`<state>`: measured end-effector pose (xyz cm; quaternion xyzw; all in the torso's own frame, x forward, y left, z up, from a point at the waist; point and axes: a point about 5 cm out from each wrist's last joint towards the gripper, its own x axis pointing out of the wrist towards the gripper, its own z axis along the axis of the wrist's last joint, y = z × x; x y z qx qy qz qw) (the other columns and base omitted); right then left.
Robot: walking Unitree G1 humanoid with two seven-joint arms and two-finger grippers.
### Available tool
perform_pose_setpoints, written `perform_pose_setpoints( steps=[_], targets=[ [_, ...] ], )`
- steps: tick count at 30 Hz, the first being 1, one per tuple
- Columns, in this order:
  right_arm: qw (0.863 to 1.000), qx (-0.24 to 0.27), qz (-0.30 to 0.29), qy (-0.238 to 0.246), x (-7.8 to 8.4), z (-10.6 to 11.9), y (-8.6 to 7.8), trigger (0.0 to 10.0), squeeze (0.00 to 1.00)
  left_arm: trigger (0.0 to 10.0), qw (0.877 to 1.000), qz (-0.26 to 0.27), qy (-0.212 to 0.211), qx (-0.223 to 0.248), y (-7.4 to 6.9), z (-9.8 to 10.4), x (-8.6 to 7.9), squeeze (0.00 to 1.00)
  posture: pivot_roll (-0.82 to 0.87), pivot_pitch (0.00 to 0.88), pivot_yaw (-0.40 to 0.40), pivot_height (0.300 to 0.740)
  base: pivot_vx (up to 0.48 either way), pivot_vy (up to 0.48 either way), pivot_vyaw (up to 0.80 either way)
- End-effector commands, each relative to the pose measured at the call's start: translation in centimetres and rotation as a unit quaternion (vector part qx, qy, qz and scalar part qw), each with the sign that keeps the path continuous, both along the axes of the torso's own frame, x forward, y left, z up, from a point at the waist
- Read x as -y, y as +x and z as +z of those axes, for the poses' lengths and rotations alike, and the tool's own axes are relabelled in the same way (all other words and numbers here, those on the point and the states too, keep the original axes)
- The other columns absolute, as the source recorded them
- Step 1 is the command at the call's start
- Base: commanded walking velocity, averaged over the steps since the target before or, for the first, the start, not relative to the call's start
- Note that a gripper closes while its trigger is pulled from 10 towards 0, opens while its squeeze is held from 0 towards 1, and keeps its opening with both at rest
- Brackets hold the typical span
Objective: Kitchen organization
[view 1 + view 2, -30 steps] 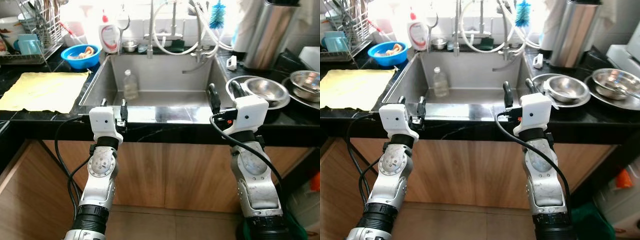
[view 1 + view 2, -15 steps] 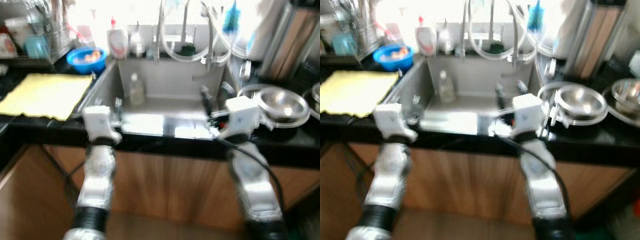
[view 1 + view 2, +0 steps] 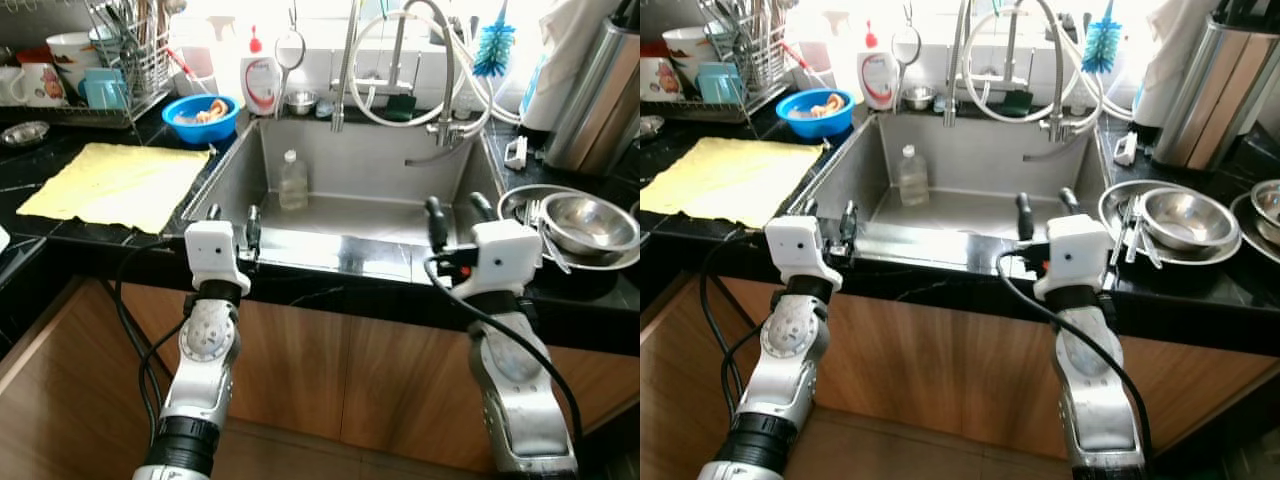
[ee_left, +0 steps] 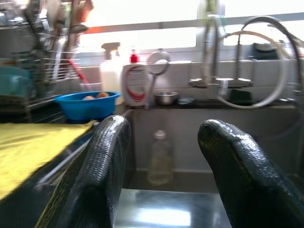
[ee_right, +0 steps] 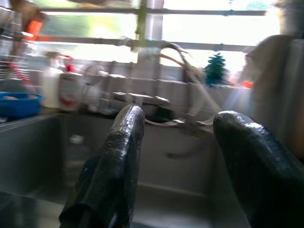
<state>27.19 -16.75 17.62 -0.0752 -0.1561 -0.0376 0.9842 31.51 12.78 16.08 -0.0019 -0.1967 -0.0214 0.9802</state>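
A stainless steel sink (image 3: 452, 190) is set into a black countertop (image 3: 70, 235), and everything here sits around it. Far to its left, a dish rack (image 3: 118, 75) holds mugs and utensils at the back of the counter. Closer to the sink, a yellow cloth (image 3: 112, 183) lies flat on the counter. Behind the cloth, near the sink's back left corner, a blue bowl (image 3: 201, 115) holds food scraps. Just beside the bowl, a white dish soap bottle (image 3: 262, 82) with a red cap stands on the sink's back ledge.

The left gripper (image 3: 231, 216) hovers at the sink's front left edge, its two black fingers (image 4: 102, 166) apart and holding nothing. Inside the sink, a clear plastic bottle (image 3: 292, 181) stands upright on the basin floor toward the back left. A tall faucet (image 3: 343, 60) with looping white hoses rises behind the basin.

The right gripper (image 3: 456, 212) hovers at the sink's front right edge, fingers also spread and empty. A blue bottle brush (image 3: 494, 45) stands behind the sink's back right corner. On the counter to the right of the sink, a steel bowl (image 3: 588, 223) rests on a round tray, and a tall steel canister (image 3: 596, 95) stands behind it.
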Motion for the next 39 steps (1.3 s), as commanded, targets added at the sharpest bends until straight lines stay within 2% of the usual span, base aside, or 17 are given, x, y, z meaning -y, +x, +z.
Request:
perform_pose_setpoints(
  steps=[1, 2, 3, 4, 5, 6, 12, 16, 17, 22, 29, 35, 39],
  targets=[
    [0.999, 0.001, -0.037, 0.003, 1.0, 0.2, -0.6, 10.0, 1.0, 10.0, 1.0, -0.005, 0.004, -0.003, -0.2, 0.0, 0.1, 0.0, -0.22, 0.0, 0.054, 0.74, 0.0, 0.0, 0.0],
    [0.998, -0.013, -0.059, -0.008, 1.6, -0.3, -1.0, 10.0, 1.0, 10.0, 1.0, -0.006, 0.004, -0.006, -0.2, -0.2, 0.1, 0.0, -0.22, 0.0, 0.054, 0.74, 0.0, 0.0, 0.0],
    [0.997, -0.021, -0.065, -0.019, 1.8, -0.6, -1.2, 10.0, 0.35, 10.0, 1.0, -0.007, 0.004, -0.008, -0.3, -0.3, 0.1, 0.0, -0.22, 0.0, 0.057, 0.74, 0.0, 0.0, 0.0],
    [0.997, -0.026, -0.069, -0.025, 1.9, -0.8, -1.4, 10.0, 0.35, 10.0, 1.0, -0.008, 0.004, -0.009, -0.3, -0.4, 0.1, 0.0, -0.22, 0.0, 0.057, 0.74, 0.0, 0.0, 0.0],
    [0.996, -0.031, -0.078, -0.041, 2.2, -0.9, -1.6, 10.0, 0.0, 10.0, 1.0, -0.009, 0.004, -0.01, -0.3, -0.5, 0.1, 0.0, -0.22, 0.0, 0.057, 0.74, 0.0, 0.0, 0.0],
    [0.995, -0.032, -0.084, -0.048, 2.3, -1.0, -1.7, 10.0, 0.0, 10.0, 1.0, -0.01, 0.005, -0.011, -0.3, -0.5, 0.1, 0.0, -0.22, 0.0, 0.057, 0.74, 0.0, 0.0, 0.0],
    [0.993, -0.039, -0.114, -0.022, 3.2, -1.0, -2.3, 10.0, 0.0, 10.0, 1.0, -0.013, 0.005, -0.013, -0.4, -0.6, 0.2, 0.0, -0.23, 0.0, 0.062, 0.74, 0.0, 0.0, 0.0],
    [0.994, -0.046, -0.101, -0.019, 2.9, -1.1, -2.2, 10.0, 0.0, 10.0, 1.0, -0.013, 0.005, -0.014, -0.3, -0.5, 0.2, 0.0, -0.22, 0.0, 0.059, 0.74, 0.0, 0.0, 0.0],
    [0.996, -0.05, -0.069, -0.01, 2.1, -1.1, -1.8, 10.0, 0.0, 10.0, 1.0, -0.009, 0.002, -0.012, -0.3, -0.4, 0.1, 0.0, -0.22, 0.0, 0.057, 0.74, 0.0, 0.0, 0.0],
    [0.998, -0.052, -0.016, -0.018, 0.9, -0.8, -1.4, 10.0, 0.0, 10.0, 1.0, -0.001, -0.003, -0.01, -0.3, -0.2, -0.1, 0.0, -0.22, 0.0, 0.054, 0.74, 0.0, 0.0, 0.0],
    [0.998, -0.056, -0.022, -0.014, 0.9, -0.9, -1.0, 10.0, 0.0, 10.0, 1.0, 0.002, -0.002, -0.019, -0.5, -0.6, -0.3, 0.0, -0.22, 0.0, 0.054, 0.74, 0.0, 0.0, 0.0],
    [0.994, -0.099, -0.024, -0.042, 0.8, -2.1, -0.8, 10.0, 0.0, 10.0, 1.0, 0.001, 0.0, -0.025, -0.6, -0.7, -0.4, 0.0, -0.22, 0.0, 0.055, 0.74, 0.0, 0.0, 0.0],
    [0.992, -0.104, -0.024, -0.068, 1.0, -2.1, -0.7, 10.0, 0.0, 10.0, 1.0, 0.002, 0.0, -0.025, -0.6, -0.7, -0.4, 0.0, -0.22, 0.0, 0.056, 0.74, 0.0, 0.0, 0.0]
  ],
)
